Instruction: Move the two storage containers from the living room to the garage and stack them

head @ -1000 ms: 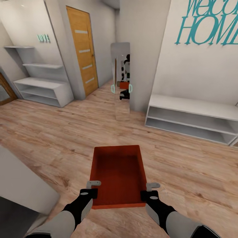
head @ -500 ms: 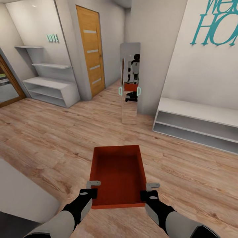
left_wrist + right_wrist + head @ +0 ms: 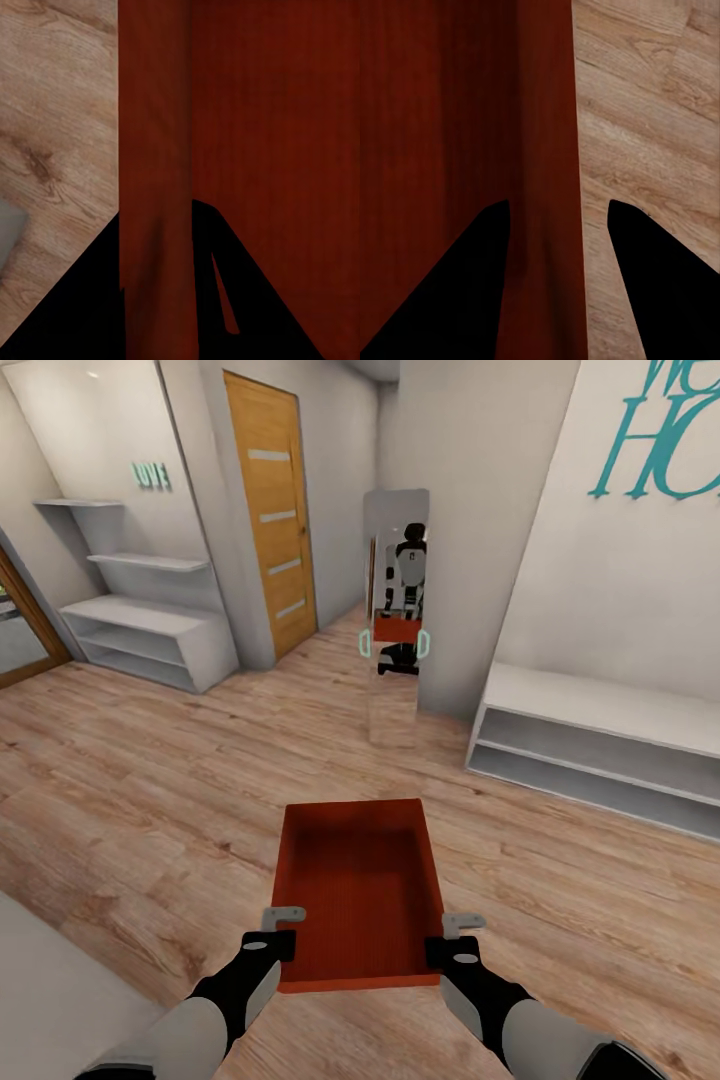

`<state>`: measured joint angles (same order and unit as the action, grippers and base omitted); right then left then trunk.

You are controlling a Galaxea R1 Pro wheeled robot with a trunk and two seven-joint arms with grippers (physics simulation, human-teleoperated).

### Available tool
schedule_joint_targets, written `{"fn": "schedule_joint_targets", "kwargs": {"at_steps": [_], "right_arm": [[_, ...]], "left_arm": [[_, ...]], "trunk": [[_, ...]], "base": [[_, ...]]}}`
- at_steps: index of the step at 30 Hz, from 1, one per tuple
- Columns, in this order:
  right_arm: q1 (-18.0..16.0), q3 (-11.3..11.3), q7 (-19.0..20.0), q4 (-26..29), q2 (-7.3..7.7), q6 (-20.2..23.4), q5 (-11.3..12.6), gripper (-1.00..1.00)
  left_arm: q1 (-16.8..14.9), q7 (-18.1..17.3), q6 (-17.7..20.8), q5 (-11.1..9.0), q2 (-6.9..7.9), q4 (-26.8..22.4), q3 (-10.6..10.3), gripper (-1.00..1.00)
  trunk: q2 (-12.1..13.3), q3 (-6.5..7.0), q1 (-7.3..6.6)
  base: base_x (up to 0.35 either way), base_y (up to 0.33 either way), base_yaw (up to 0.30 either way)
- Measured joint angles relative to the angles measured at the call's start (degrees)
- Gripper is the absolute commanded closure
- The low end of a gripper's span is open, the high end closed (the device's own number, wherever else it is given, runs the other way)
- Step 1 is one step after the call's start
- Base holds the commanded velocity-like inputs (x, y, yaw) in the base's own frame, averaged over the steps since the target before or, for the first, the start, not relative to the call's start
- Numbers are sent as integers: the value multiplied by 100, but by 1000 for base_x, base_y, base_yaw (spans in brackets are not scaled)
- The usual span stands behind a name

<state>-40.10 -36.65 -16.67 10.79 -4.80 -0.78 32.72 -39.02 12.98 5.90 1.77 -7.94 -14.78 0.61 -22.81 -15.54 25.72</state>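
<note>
1. One storage container (image 3: 358, 895), orange-red, open top, empty, is carried in the air between both hands; its long axis runs straight ahead, away from the robot, short near wall toward the trunk.
2. Left hand (image 3: 282, 923) pinches the left long wall near the near corner: the left wrist view shows that wall (image 3: 157, 172) running between the two dark fingers, one inside the bin, one outside. Closed on the wall.
3. Right hand (image 3: 462, 928) mirrors it on the right long wall (image 3: 544, 172), fingers either side. Also gripping.
4. Neither arm is nearer; grip is symmetric, the bin extends forward of both hands, roughly level.
5. Below the hands: light wood-plank floor (image 3: 150, 780), not the grey concrete, so judged this is transit, not yet the garage.
6. Ahead of the hands: tall mirror (image 3: 395, 610) reflecting robot and bin; ahead-left an orange wooden door (image 3: 268, 510), shut, and white shelves (image 3: 140, 610); ahead-right a low white shelf unit (image 3: 600, 745) under teal wall lettering (image 3: 660, 440).
7. Judgement: the next stretch is driving; keep both pinches tight and the bin level. A second container is not seen here.
</note>
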Motion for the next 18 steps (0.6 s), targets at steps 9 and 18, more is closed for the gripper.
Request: {"fn": "schedule_joint_targets", "kwargs": {"at_steps": [9,18], "right_arm": [[0,-8,1,2,5,0,7,100],[-1,2,2,-2,-2,-2,-1,100]], "left_arm": [[0,7,0,1,-5,-1,0,100],[1,1,0,1,1,-2,-1,100]], "trunk": [[0,0,0],[0,0,0]], "base": [[324,0,25],[324,0,248]]}}
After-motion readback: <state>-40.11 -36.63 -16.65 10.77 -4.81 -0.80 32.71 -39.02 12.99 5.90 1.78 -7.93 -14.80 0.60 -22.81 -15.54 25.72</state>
